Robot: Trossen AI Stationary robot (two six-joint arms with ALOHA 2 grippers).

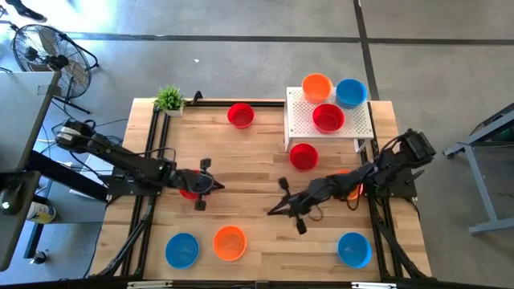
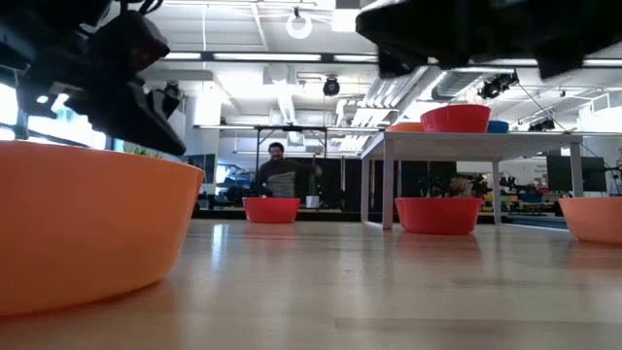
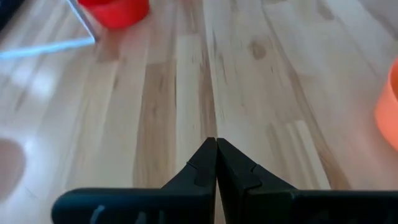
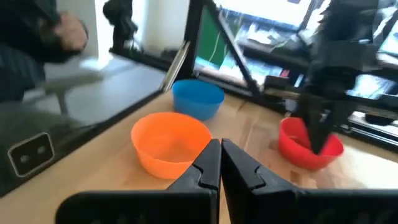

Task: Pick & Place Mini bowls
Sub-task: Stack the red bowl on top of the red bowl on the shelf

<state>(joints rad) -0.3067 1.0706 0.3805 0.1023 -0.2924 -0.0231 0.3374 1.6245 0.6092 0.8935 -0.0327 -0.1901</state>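
Currently the left tool (image 1: 210,185) hovers low over the counter's (image 1: 257,152) left-middle, pinched closed on nothing, with a red mini bowl (image 1: 188,191) partly hidden beneath its arm. Toward the middle, the right tool (image 1: 283,207) is likewise closed and empty, aimed at the orange mini bowl (image 4: 171,142) on the near edge. To grasp well, it should probably open first, then straddle one rim wall. Other bowls sit apart: 2 blue ones on the near edge, 1 red one mid-counter, 1 red one at the far edge, 3 on the white perforated stand (image 1: 301,120). The counter is pale wooden planking; beyond it is concrete floor, a fan (image 1: 48,52) and a person far back.
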